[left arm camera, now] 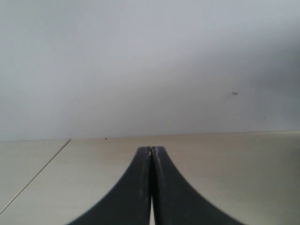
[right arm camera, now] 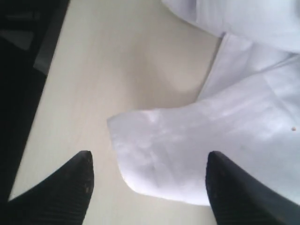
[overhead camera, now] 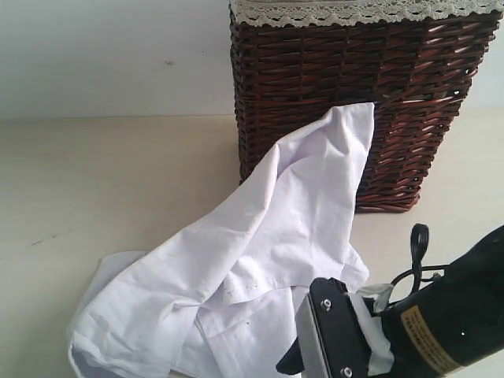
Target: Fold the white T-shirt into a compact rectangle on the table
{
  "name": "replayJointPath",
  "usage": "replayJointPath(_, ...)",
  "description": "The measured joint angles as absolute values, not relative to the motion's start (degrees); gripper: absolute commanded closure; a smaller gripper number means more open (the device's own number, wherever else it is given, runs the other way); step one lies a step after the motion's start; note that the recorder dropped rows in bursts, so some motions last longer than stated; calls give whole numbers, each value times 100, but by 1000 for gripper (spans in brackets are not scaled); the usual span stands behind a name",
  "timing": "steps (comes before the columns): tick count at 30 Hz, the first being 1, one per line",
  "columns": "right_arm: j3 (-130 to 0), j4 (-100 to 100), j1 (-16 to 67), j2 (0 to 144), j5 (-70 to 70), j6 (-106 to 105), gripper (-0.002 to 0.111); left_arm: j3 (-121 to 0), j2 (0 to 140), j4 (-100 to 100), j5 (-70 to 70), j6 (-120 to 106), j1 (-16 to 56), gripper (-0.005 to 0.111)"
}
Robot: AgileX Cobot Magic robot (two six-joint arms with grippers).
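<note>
1. Table (overhead camera: pixel 94 181): pale beige; it carries the basket and the shirt.
2. Basket (overhead camera: pixel 315 79): dark brown wicker with a lace rim (overhead camera: pixel 354 12), standing at the table's far side.
3. T-shirt (overhead camera: pixel 268 236): white and crumpled. One corner leans up against the basket's front wall, and the rest spills onto the table before the basket.
4. Right gripper (right arm camera: pixel 147 164): before the basket, at the shirt's end farthest from it. Its fingers are spread, a rounded shirt fold lies between them, and nothing is pinched.
5. Left gripper (left arm camera: pixel 151 152): fingers pressed together and empty, over bare table with the basket out of its view.
</note>
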State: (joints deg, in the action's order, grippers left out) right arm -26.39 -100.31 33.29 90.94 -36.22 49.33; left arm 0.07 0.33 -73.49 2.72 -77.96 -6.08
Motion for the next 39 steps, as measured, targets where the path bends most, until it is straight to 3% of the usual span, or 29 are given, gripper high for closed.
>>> replayJointPath(10,-2639,-9812,3707,9613,-2781,3745,44,7,33,-7349,272,-7796,-608,107)
replayJointPath(15,-2639,-9123,3724,9679,-2717,3576,51,7,33,-7349,272,-7796,-608,107)
replayJointPath(22,-2858,-7577,3724,9679,-2719,3335,89,7,33,-7349,272,-7796,-608,107)
replayJointPath(26,-2868,-7463,3724,9679,-2715,3306,105,7,33,-7349,272,-7796,-608,107)
replayJointPath(30,-2868,-7450,3724,9679,-2850,3514,101,7,33,-7349,272,-7796,-608,107)
replayJointPath(34,-2868,-7467,3724,9679,-2930,3801,66,7,33,-7349,272,-7796,-608,107)
replayJointPath(39,-2871,-8950,3724,9679,-2959,5062,70,7,33,-7349,272,-7796,-608,107)
